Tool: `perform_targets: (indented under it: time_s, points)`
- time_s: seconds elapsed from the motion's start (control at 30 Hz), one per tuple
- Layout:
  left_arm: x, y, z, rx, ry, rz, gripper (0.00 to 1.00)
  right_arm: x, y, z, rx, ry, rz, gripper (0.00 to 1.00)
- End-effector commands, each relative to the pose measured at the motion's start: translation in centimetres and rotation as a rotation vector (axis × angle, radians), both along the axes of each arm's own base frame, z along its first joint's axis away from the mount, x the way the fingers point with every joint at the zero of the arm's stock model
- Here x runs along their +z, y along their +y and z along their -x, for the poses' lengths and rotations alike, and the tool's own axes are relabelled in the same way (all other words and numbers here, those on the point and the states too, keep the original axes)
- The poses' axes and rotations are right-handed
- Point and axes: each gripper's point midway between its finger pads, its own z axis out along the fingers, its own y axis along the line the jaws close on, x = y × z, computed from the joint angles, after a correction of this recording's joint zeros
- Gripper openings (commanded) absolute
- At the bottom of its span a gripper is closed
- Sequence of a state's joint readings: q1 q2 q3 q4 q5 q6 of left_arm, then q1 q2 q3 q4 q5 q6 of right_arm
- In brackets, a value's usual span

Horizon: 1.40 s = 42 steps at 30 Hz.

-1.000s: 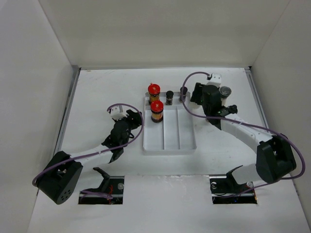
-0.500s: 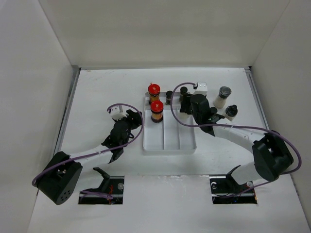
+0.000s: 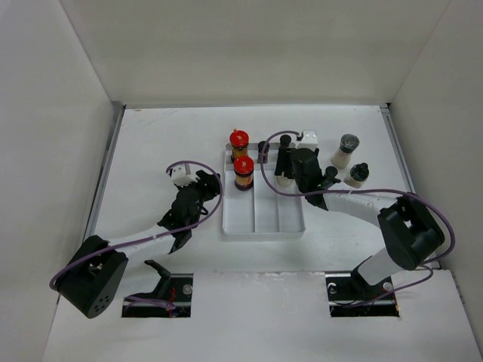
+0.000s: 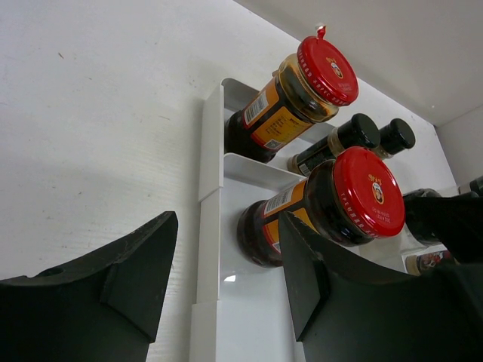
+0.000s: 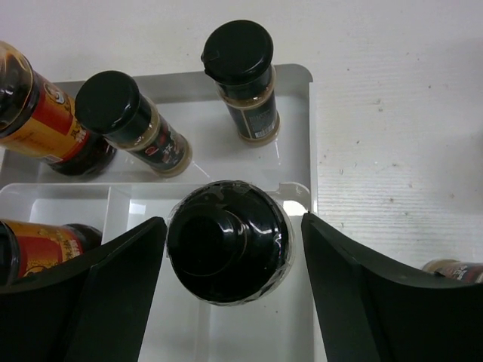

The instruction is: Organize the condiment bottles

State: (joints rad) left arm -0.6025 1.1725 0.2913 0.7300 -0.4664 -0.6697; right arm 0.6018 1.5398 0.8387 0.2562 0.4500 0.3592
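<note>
Right gripper (image 5: 234, 226) fingers sit apart around a black-lidded bottle (image 5: 229, 243) over the tray (image 5: 310, 128), close to its right wall; whether it is clamped, I cannot tell. Two dark-lidded bottles (image 5: 240, 56) stand beyond. Left gripper (image 4: 226, 226) is spread wide at the tray's left wall, with a near red-capped bottle (image 4: 355, 196) and a far red-capped bottle (image 4: 302, 90) ahead.

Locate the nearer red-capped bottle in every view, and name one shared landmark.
Top external: nearer red-capped bottle, picture centre, in the white divided tray, left lane.
Left wrist: centre-right, cap facing the camera.
Right wrist: bottom-left edge, only its body shows, left of the held black-lidded bottle.
Shared landmark: the white divided tray.
</note>
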Motion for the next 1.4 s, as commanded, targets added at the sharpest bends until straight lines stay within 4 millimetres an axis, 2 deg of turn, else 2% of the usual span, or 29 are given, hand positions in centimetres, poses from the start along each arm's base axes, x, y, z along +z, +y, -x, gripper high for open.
perform_targets:
  time_s: [0.0,0.1,0.2,0.27,0.33,0.37,0.4,0.43,0.5,0.6,0.67,0.8,0.9,1.1,1.37]
  points:
    - [2.1,-0.2,-0.3,0.000,-0.063,0.052,0.54,4.2,0.1,-1.3,-0.027,-0.114,-0.075,0.83]
    - [2.1,-0.3,-0.4,0.001,-0.061,0.047,0.54,7.5,-1.1,-1.0,-0.048,-0.172,-0.110,0.89]
    - [2.3,-0.4,-0.3,-0.005,-0.065,0.056,0.54,10.2,-4.0,-1.5,-0.117,-0.223,-0.139,0.89]
    - [2.3,-0.5,-0.2,-0.005,-0.067,0.050,0.54,11.1,-7.0,-2.3,-0.193,-0.237,-0.135,0.78]
    - [2.2,-0.4,-0.3,-0.005,-0.064,0.055,0.54,10.9,-11.0,-3.4,-0.309,-0.225,-0.094,0.55]
    - [2.4,-0.3,-0.2,-0.003,-0.069,0.058,0.54,10.7,-12.6,-3.6,-0.356,-0.213,-0.076,0.48]
    - [2.5,-0.3,-0.2,-0.005,-0.071,0.059,0.54,10.4,-14.8,-3.8,-0.427,-0.207,-0.056,0.41]
    - [2.6,-0.4,-0.1,-0.005,-0.075,0.056,0.54,9.9,-16.7,-3.9,-0.488,-0.199,-0.034,0.40]
    - [2.4,-0.4,-0.1,-0.005,-0.071,0.055,0.54,9.0,-19.5,-4.0,-0.580,-0.184,0.006,0.45]
    - [2.4,-0.6,-0.1,-0.014,-0.068,0.059,0.54,8.4,-22.1,-4.9,-0.644,-0.164,0.037,0.78]
    - [2.5,-0.7,-0.1,-0.017,-0.070,0.057,0.54,8.1,-22.9,-5.4,-0.643,-0.147,0.044,0.89]
    - [2.5,-0.6,-0.1,-0.013,-0.071,0.059,0.54,7.2,-23.6,-6.9,-0.608,-0.093,0.031,0.96]
    - [2.2,-0.6,-0.1,-0.011,-0.066,0.051,0.54,6.3,-22.9,-7.7,-0.551,-0.064,0.005,0.97]
    - [2.0,-0.8,-0.2,-0.014,-0.059,0.047,0.54,5.7,-21.8,-9.2,-0.486,-0.056,0.003,0.97]
    - [2.0,-0.5,-0.3,-0.008,-0.058,0.053,0.54,4.1,-22.0,-9.9,-0.506,-0.016,0.013,0.93]
